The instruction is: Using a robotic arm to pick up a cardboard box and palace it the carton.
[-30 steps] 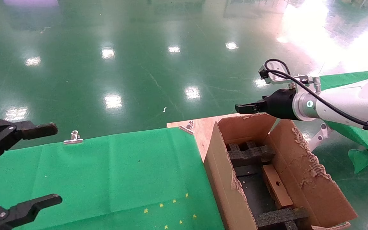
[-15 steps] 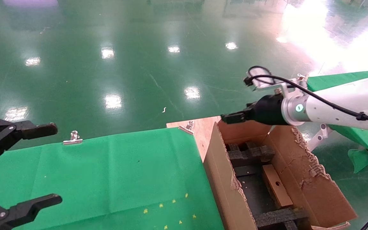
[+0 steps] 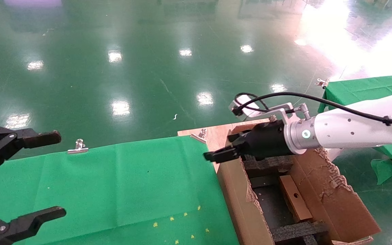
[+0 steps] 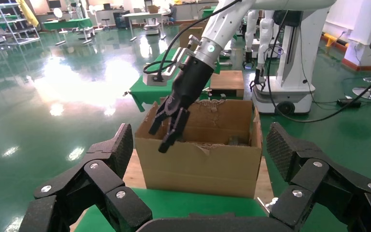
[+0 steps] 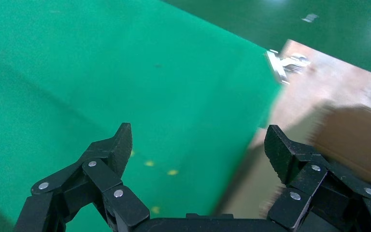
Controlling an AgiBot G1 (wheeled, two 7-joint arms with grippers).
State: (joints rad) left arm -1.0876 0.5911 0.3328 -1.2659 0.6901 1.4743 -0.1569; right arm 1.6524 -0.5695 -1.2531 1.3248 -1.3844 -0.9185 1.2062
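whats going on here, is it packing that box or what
The small cardboard box already lies inside the big carton, between black foam inserts. The right gripper is open and empty, over the carton's far-left edge by the green cloth. The left gripper is open, parked at the left.

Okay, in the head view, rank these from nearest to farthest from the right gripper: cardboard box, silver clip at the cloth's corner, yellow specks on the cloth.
From the right gripper:
1. Silver clip, just beyond it.
2. Yellow specks, on the cloth toward the robot.
3. Cardboard box, inside the carton, about as far as the specks: too close to call.
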